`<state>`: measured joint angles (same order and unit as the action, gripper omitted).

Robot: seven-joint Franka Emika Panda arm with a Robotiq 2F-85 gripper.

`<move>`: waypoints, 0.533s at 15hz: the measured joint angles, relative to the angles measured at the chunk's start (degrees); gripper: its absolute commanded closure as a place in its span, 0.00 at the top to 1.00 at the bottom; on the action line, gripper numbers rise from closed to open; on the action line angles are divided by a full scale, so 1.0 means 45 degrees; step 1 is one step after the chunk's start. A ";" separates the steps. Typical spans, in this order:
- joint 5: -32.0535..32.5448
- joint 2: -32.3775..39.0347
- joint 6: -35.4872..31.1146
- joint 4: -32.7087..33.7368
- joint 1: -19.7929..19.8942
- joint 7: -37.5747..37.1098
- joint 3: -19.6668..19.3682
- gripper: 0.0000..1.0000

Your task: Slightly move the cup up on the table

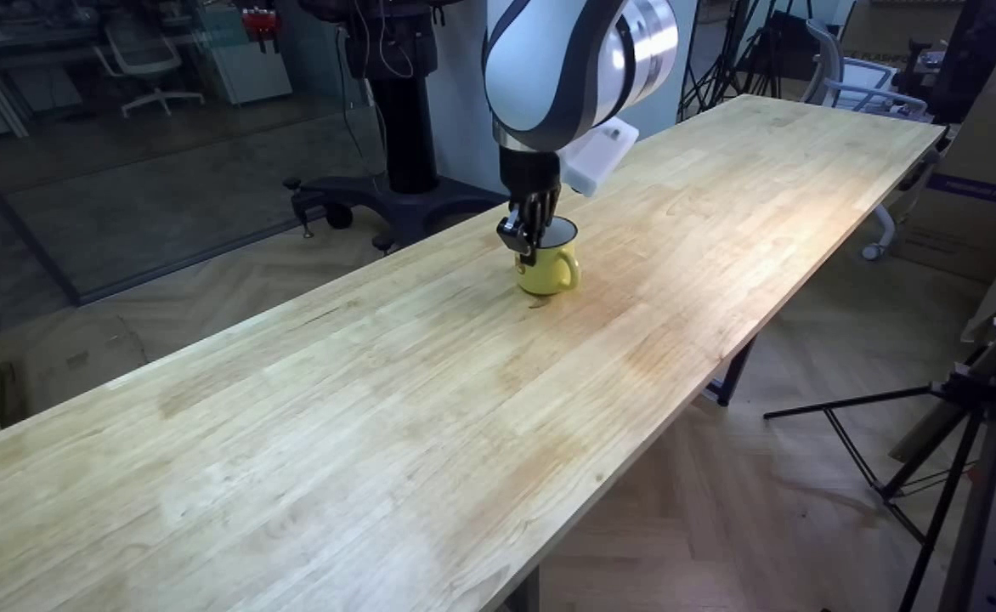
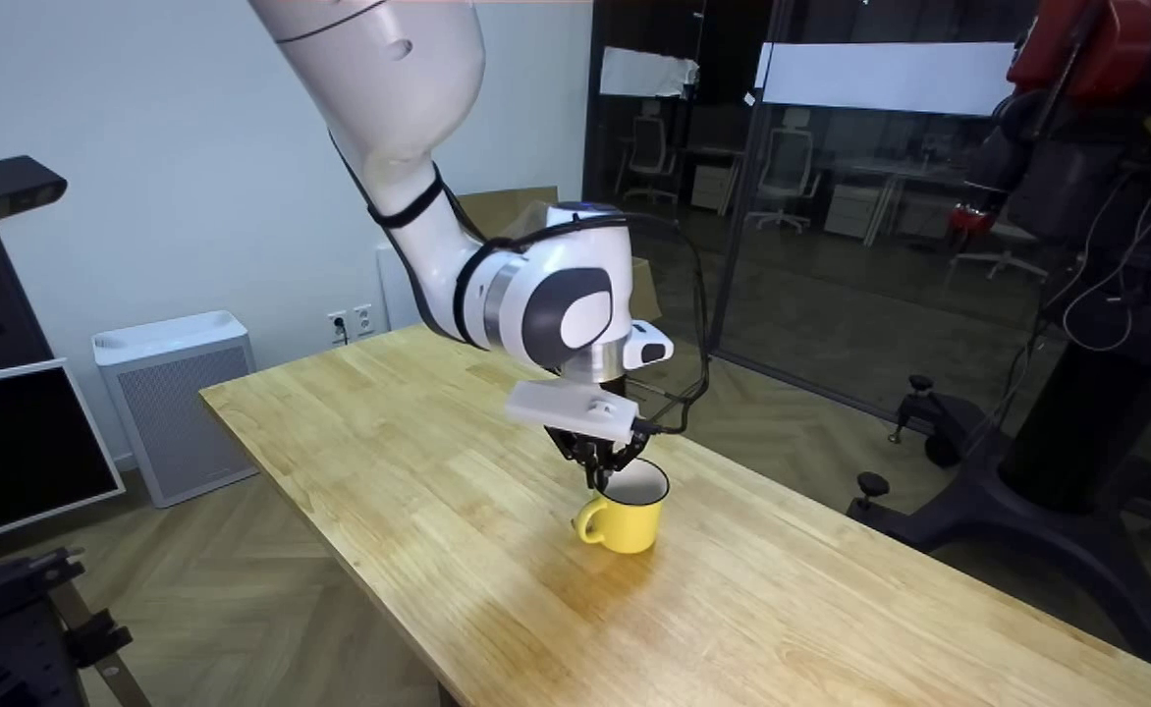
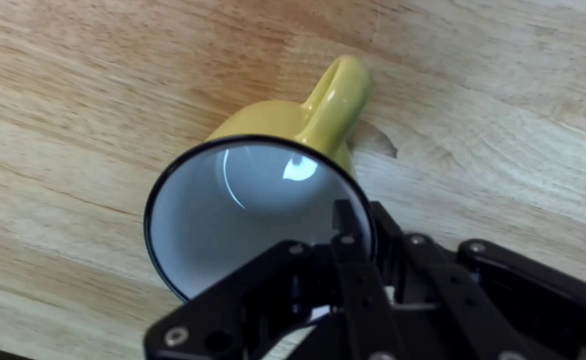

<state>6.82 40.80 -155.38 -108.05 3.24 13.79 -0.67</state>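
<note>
In an exterior view my white arm (image 2: 443, 250) reaches down from the top, and my black gripper (image 2: 600, 480) points downward at the left of the rim of the yellow cup (image 2: 631, 528). I seem to hold the rim, though the contact is too small and dark to be sure. The cup stands upright on the wooden table (image 2: 418, 471), handle toward the left, white inside showing. A white box with a grey grille (image 2: 185, 407) stands near the wall (image 2: 192, 196); at the right, a dark wheeled stand (image 2: 1062, 452).
</note>
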 measured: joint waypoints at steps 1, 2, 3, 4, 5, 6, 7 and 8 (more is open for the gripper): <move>0.0007 0.0072 0.0001 0.0115 -0.0069 -0.0056 -0.0059 0.03; 0.0007 0.0114 0.0006 0.0186 -0.0135 -0.0111 -0.0111 0.36; 0.0007 0.0130 0.0013 0.0215 -0.0191 -0.0180 -0.0156 0.38; 0.0008 0.0142 0.0007 0.0232 -0.0250 -0.0289 -0.0206 0.44; 0.0009 0.0168 -0.0022 0.0264 -0.0316 -0.0371 -0.0264 0.51; 0.0019 0.0192 -0.0033 0.0307 -0.0399 -0.0488 -0.0337 0.57; 0.0054 0.0193 -0.0051 0.0334 -0.0498 -0.0612 -0.0427 0.63; 0.0116 0.0192 -0.0093 0.0360 -0.0615 -0.0751 -0.0544 0.71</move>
<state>7.34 41.67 -155.80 -106.43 0.48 10.41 -3.12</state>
